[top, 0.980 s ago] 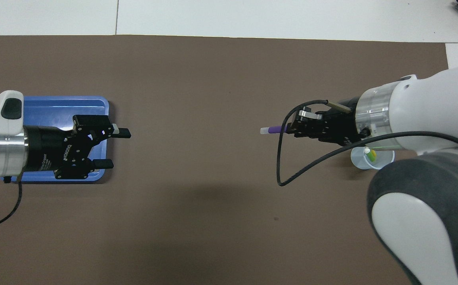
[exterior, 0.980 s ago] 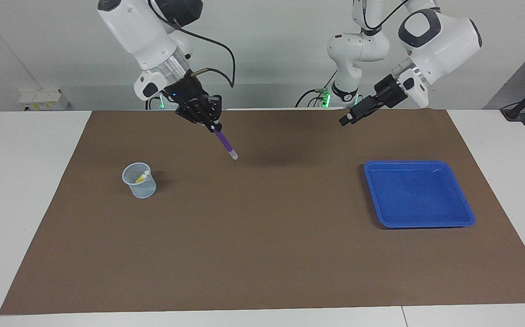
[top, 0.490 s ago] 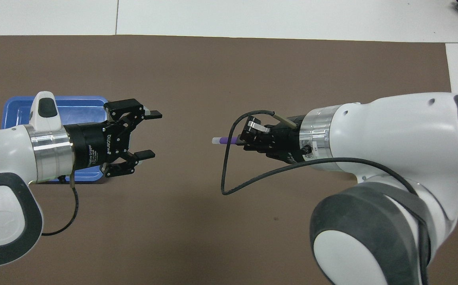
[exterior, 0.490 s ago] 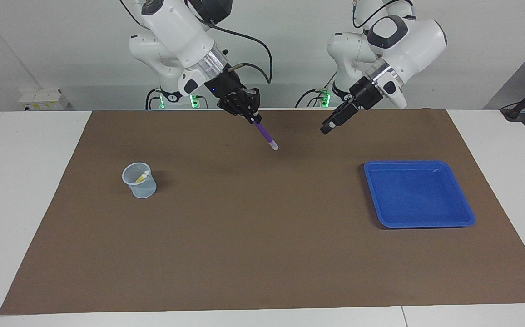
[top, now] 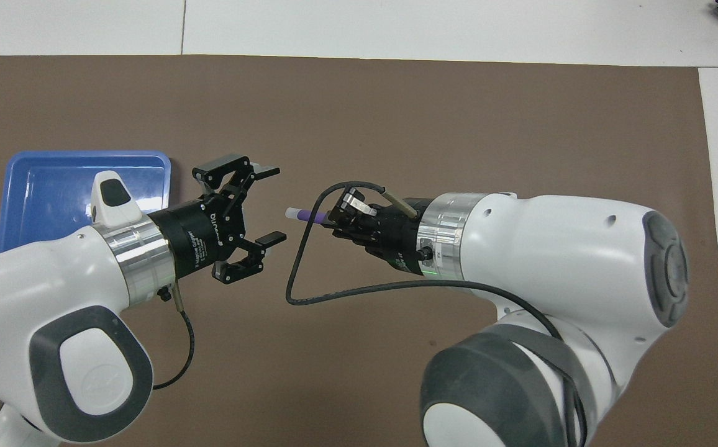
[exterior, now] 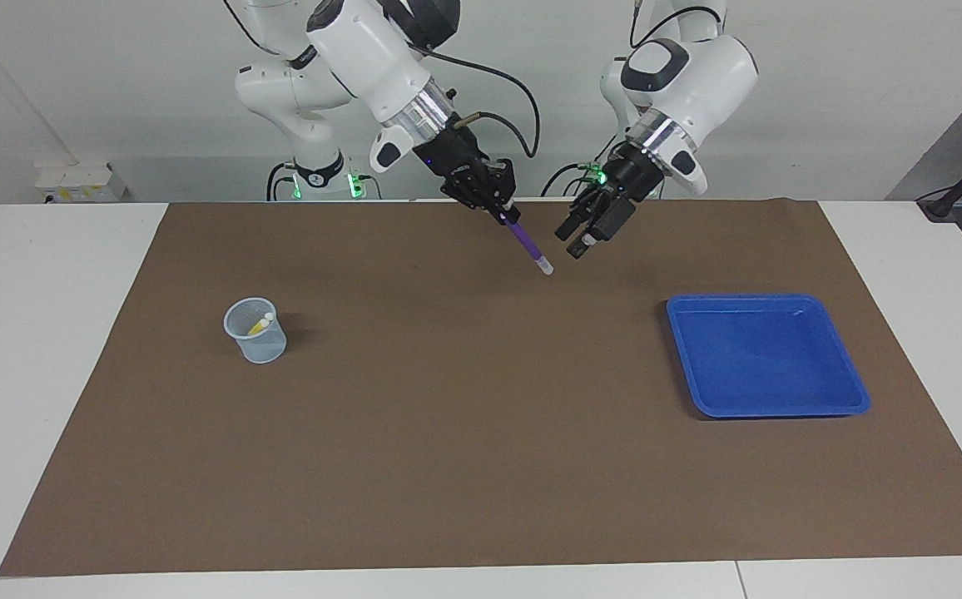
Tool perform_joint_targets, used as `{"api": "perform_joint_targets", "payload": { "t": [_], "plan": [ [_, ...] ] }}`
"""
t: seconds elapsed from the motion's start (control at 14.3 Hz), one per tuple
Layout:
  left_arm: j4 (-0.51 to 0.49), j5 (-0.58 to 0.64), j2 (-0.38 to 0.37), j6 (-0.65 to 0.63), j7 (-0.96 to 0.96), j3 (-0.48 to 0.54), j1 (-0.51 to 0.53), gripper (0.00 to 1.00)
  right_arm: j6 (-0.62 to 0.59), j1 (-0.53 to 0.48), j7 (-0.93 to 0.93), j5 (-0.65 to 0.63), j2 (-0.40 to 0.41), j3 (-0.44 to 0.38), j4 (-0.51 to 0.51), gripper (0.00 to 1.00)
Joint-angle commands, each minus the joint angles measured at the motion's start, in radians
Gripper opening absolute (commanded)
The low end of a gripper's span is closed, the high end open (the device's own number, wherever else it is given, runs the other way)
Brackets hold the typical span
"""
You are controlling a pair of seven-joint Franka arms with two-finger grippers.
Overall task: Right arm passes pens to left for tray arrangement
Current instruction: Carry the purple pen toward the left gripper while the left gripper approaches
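Handover underway: my right pincer [exterior: 504, 211] grips the purple pen [exterior: 528, 245] above the tabletop; my open left pincer [top: 267, 203] should next enclose its free tip.

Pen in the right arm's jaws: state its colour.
Purple with a whitish tip; the pen shows best in the facing view.

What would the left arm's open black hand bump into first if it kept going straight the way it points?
Most likely the whitish tip of the slim purple marker pen, which the right hand holds out toward it. The left hand is open and aimed at that tip, with a gap between them; exact height alignment is hard to judge.
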Motion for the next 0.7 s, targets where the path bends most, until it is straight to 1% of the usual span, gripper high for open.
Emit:
{"api": "perform_joint_targets", "payload": {
  "t": [0.0,0.35,0.49,0.63],
  "plan": [
    [-0.05,-0.023,-0.038,0.06,-0.073,0.011,-0.044,0.98,0.037,0.006,0.006,0.039,-0.014,0.001,-0.027,0.0],
    [-0.052,-0.023,-0.038,0.071,-0.147,0.008,-0.056,0.89,0.037,0.004,0.003,0.039,-0.014,0.001,-0.028,0.0],
    [-0.052,-0.023,-0.038,0.076,-0.176,-0.007,-0.056,0.88,0.038,0.004,0.003,0.039,-0.014,0.001,-0.028,0.0],
    [-0.064,-0.023,-0.038,0.126,-0.206,-0.022,-0.056,0.88,0.038,0.004,0.003,0.041,-0.014,0.001,-0.027,0.0]
  ]
}}
